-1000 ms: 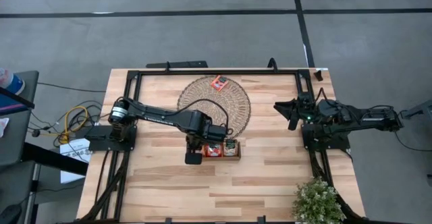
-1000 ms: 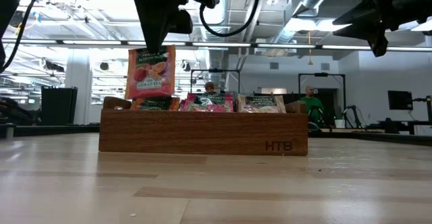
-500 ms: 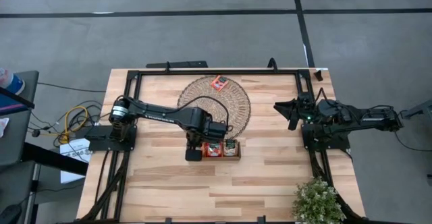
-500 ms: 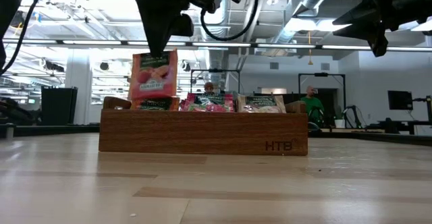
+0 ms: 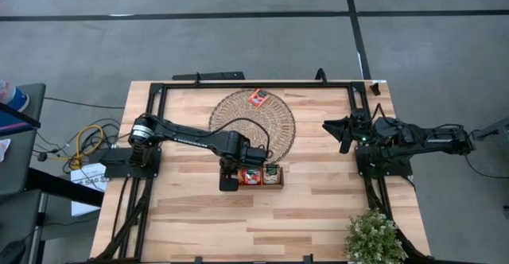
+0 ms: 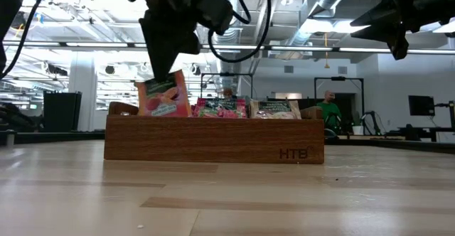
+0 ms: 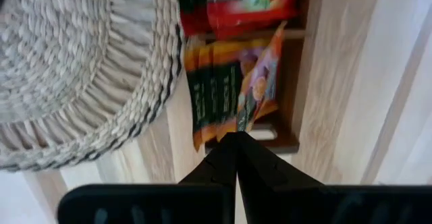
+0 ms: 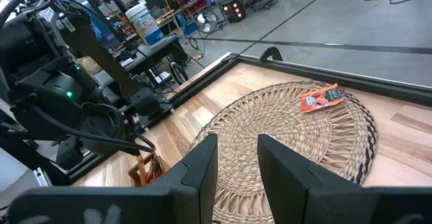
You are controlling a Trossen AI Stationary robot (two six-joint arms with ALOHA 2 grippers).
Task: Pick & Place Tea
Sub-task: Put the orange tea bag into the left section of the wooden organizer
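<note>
My left gripper (image 5: 230, 174) (image 6: 168, 60) hangs over the left-end compartment of the small wooden tray (image 6: 213, 141) (image 5: 273, 184), shut on an orange tea sachet (image 6: 162, 98) (image 7: 253, 82). More sachets (image 6: 226, 108) stand in the tray's other compartments, and several dark-topped orange ones (image 7: 206, 89) fill the same compartment. One red-orange sachet (image 5: 256, 98) (image 8: 318, 98) lies flat on the far part of the round woven mat (image 5: 274, 133). My right gripper (image 5: 345, 134) (image 8: 236, 158) waits open at the table's right side, raised and touching nothing. My left gripper pinches the orange sachet by its top edge (image 7: 241, 124) between the two shut fingers (image 6: 170, 47), coming from above and pointing down. The sachet hangs below the fingers, slightly tilted, with its lower half sunk behind the tray's front wall among the other sachets.
A black frame (image 5: 238, 83) runs round the table's far and side edges. A small green plant (image 5: 374, 238) stands at the near right corner. Bare wood lies in front of the tray (image 5: 262, 216). People (image 6: 328, 111) show in the room far behind the table.
My left gripper has gone down over the tray's left compartment, still shut. The orange sachet, which hung well above the tray wall a second ago, now sits lower, with its bottom half inside the compartment, and leans a little.
</note>
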